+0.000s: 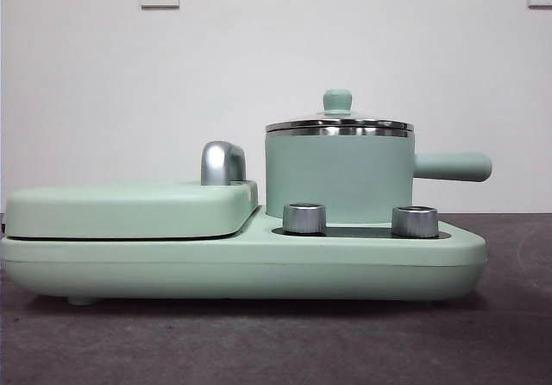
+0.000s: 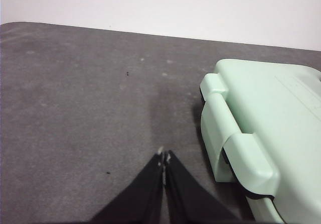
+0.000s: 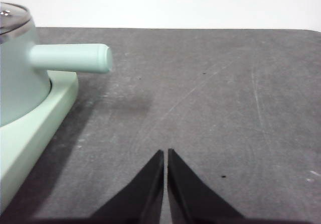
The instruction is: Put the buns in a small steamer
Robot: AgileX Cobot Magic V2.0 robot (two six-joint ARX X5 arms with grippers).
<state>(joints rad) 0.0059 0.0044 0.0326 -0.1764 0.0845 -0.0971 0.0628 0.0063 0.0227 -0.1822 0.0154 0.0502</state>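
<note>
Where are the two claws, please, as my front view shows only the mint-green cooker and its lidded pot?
Observer: The left claw is shut, over the dark grey table beside the flat mint-green cooker.
Operator: And the right one?
Observer: The right claw is shut too, over the table beyond the straight green handle of the steel-rimmed mint-green steamer pot.
Operator: Any buns near them?
Observer: None shows in either wrist view.
</note>
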